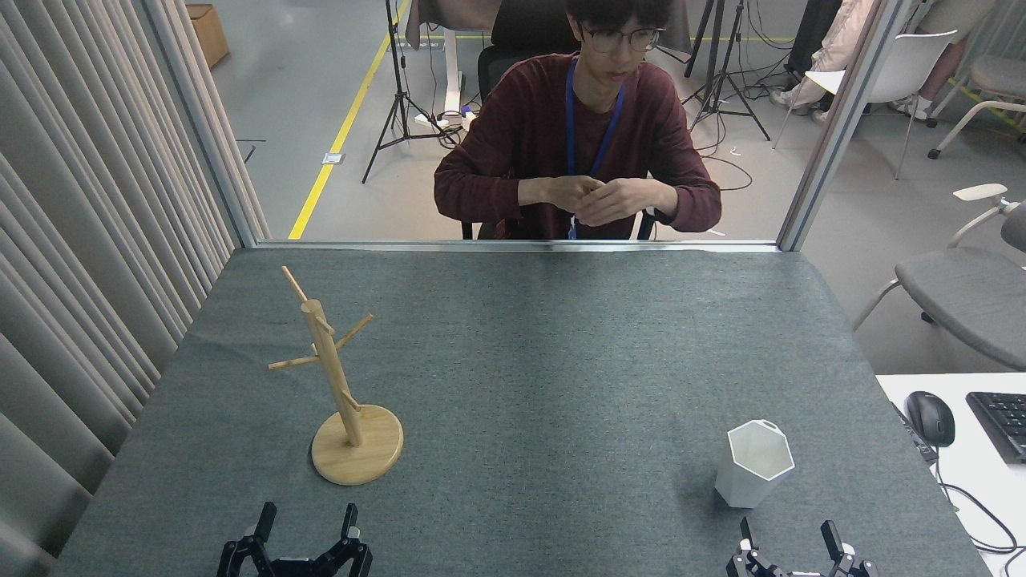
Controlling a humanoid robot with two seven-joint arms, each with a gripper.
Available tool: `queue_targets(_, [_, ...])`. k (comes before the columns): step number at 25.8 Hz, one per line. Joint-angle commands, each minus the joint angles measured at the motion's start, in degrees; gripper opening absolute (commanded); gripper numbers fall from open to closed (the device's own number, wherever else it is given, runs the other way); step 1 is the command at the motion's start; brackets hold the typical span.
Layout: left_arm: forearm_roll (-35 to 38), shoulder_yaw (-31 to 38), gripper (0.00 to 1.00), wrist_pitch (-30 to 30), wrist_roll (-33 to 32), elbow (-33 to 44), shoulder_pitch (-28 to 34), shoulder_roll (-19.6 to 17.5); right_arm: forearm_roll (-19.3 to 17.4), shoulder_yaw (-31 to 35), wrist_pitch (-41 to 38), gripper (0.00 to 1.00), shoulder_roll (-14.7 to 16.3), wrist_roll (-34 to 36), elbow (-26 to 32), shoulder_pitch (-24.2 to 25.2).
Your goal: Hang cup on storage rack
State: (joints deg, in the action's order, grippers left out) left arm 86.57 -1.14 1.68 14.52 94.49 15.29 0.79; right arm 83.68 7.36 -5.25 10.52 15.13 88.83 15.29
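The white faceted cup (pixel 753 463) stands upright on the grey table at the near right, its small loop handle at the far side of the rim. The storage rack (pixel 341 385), a light wooden post with angled pegs on a round disc base, stands at the near left. My left gripper (pixel 307 525) sits at the bottom edge just below the rack's base, fingers spread open and empty. At the bottom right, my right gripper (pixel 789 537) is directly below the cup, also open with nothing between its fingers. Neither gripper touches anything.
A person in a dark red sweater (pixel 577 136) sits behind the table's far edge, hands together. Curtains (pixel 88 240) line the left side. A white desk with a mouse (pixel 930 417) and keyboard (pixel 1002 421) adjoins the right edge. The grey table cloth (pixel 545 361) spans the middle.
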Motion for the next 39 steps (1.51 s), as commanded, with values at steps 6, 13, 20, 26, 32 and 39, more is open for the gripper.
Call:
queue_targets(6, [0.0,0.09,1.0,-1.15,0.07,-0.89,-0.09,0.09,-0.01,0.11,0.33,0.98,0.47,-0.1,-1.91,-1.23])
queue_targets(13, [-0.09,0.62,1.0,-1.33,0.07,-1.51,-0.09,0.09,0.6,-0.06,0.33,0.98,1.08,-0.1,-8.94,-8.44])
queue_targets(20, [-0.09,0.7,1.0,-1.86,0.16,-2.39,-0.26,0.09,0.6,-0.42,0.24,0.98,1.7,0.08,-12.54,-12.57])
queue_targets(26, [-0.09,0.7,1.0,-1.86,0.16,-2.82,-0.26,0.09,0.6,-0.86,0.33,0.98,1.52,0.17,-14.74,-14.24])
queue_targets(32, [-0.09,0.79,1.0,-1.86,0.16,-2.82,-0.17,0.09,0.6,-0.86,0.24,0.98,1.61,0.43,-17.55,-16.44])
queue_targets(39, [0.0,0.88,1.0,-1.86,0.16,-2.82,-0.17,0.09,0.6,-0.94,0.07,0.98,1.61,0.61,-21.77,-19.42])
